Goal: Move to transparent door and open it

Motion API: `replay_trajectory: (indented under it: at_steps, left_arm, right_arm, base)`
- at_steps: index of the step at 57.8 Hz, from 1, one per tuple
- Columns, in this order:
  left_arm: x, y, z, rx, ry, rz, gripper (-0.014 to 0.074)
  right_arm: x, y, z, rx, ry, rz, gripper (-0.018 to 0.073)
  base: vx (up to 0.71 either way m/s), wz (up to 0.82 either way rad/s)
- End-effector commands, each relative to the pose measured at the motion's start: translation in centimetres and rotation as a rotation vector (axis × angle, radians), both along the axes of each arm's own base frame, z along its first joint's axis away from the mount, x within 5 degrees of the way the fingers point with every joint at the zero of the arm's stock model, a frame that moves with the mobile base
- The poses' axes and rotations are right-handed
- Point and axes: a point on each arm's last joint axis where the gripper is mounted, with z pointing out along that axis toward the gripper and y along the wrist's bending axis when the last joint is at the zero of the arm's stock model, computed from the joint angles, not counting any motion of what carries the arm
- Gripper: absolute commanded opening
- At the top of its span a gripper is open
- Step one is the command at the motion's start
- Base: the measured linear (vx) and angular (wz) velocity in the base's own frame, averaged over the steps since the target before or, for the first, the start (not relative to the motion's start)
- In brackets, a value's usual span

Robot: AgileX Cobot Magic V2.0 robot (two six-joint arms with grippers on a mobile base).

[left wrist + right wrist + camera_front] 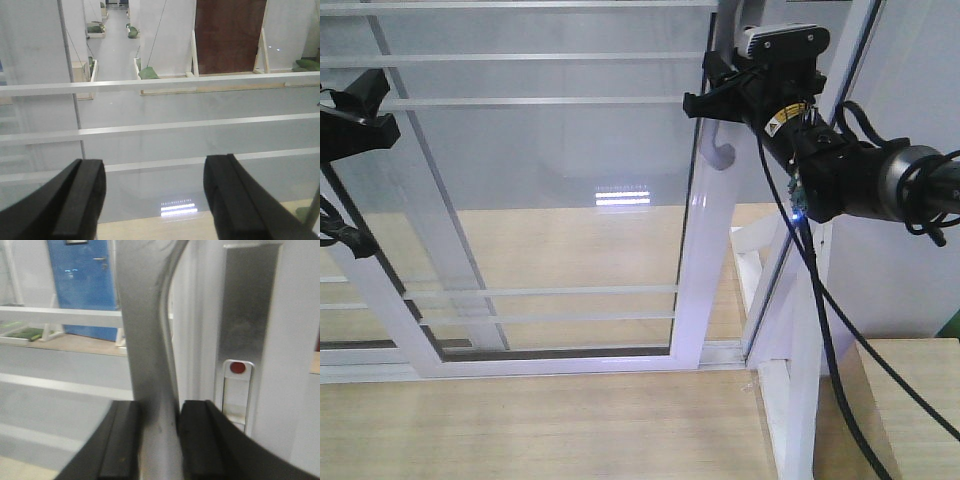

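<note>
Dead ahead, filling 9 to 1 o'clock of the front view: tall sliding transparent door (705, 260) of clear glass in a glossy white frame, crossed by thin horizontal white bars (540, 291), bottom rail seated in a pale floor track (570, 366). On the stile at 1 o'clock, a curved grey metal pull handle (721, 150). Clamped on that handle: black right gripper (708, 88), jaws pressed against both sides of the metal bar, plain in the right wrist view. Out at 9 o'clock: black left gripper (365, 105), jaws spread wide around nothing, facing the barred glass.

Judged heavy and rigid, probably reluctant to start rolling in the track; better served by a steady sideways pull than a jerk. Glass slick and breakable, so no pressing on the pane. Handle polished and likely slippery under rubber pads; best taken square across its straight middle, close to the present grip.

No legible writing anywhere. Small yellow sticker (775, 122) on the right wrist, print too fine to read. Brushed metal lock plate (247, 315) at 3 o'clock of the handle, bearing a red dot (237, 367) and no lettering.
</note>
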Motion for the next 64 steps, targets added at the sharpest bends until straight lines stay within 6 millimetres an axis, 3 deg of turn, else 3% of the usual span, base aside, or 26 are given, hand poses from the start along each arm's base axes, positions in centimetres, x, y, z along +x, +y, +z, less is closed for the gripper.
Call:
replay_trajectory:
  at_steps: [1, 11, 23, 39, 53, 64]
  left_arm:
    - [0.0, 0.0, 2.4, -0.027, -0.131, 0.006, 0.0544]
    - [0.0, 0.0, 2.3, -0.026, -0.124, 0.005, 0.0544]
    - [0.0, -0.1, 2.2, -0.022, -0.108, 0.003, 0.0544]
    - [0.2, -0.1, 1.7, 0.046, -0.087, -0.004, 0.0544]
    - [2.5, -0.3, -0.3, 0.099, -0.099, 0.010, 0.0543]
    - [5.4, -0.6, -1.8, 0.087, -0.102, 0.025, 0.0518]
  right_arm:
    - [-2.3, 3.5, 4.7, 0.012, -0.230, 0.171, 0.0209]
    - [-3.4, 5.5, 4.8, 0.017, -0.233, 0.229, 0.0209]
    - [-3.9, 5.4, 5.9, -0.004, -0.217, 0.228, 0.0202]
    - [-6.2, 3.5, 9.9, -0.119, -0.060, 0.166, -0.0015]
    - [-8.1, 2.3, 12.0, -0.227, -0.026, 0.151, -0.0009]
    - [-8.5, 2.2, 12.3, -0.253, -0.013, 0.151, -0.0009]
  base:
    - [0.00, 0.00]
    - [0.00, 0.00]
    - [0.00, 0.00]
    - [0.00, 0.00]
    - [0.00, 0.00]
    - [0.00, 0.00]
